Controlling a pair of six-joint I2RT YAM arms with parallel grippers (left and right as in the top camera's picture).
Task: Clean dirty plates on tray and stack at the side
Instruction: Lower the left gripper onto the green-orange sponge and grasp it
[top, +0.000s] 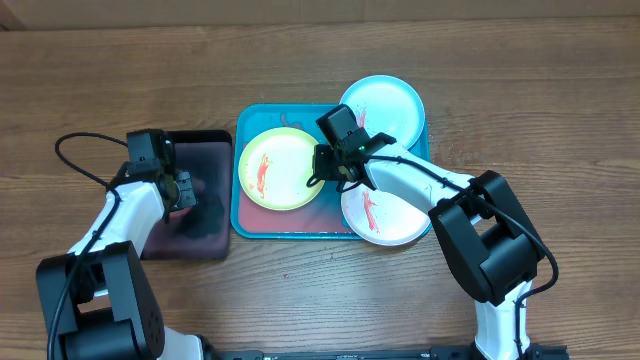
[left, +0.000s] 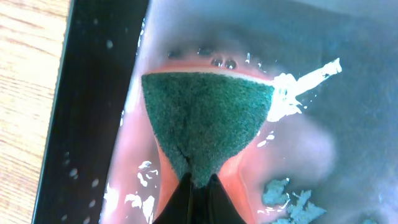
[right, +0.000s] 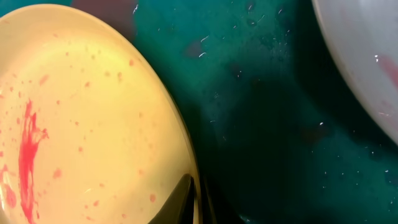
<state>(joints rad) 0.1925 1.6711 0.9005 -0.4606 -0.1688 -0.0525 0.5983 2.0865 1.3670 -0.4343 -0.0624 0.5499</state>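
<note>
The yellow-green plate (top: 275, 168) with red smears lies on the left of the teal tray (top: 245, 215). My right gripper (top: 322, 172) is shut on its right rim; the wrist view shows the plate (right: 81, 118) with one finger above the rim and one below (right: 194, 198). The light blue plate (top: 385, 105) rests on the tray's far right corner. The white plate (top: 385, 215) with a red smear sits at the tray's near right. My left gripper (top: 192, 190) is shut on a green sponge (left: 205, 121) in the black tray (top: 200, 145).
The black tray (left: 81, 112) holds reddish water and foam bits, left of the teal tray. Wooden table (top: 100, 80) lies all around. My right arm crosses over the white plate.
</note>
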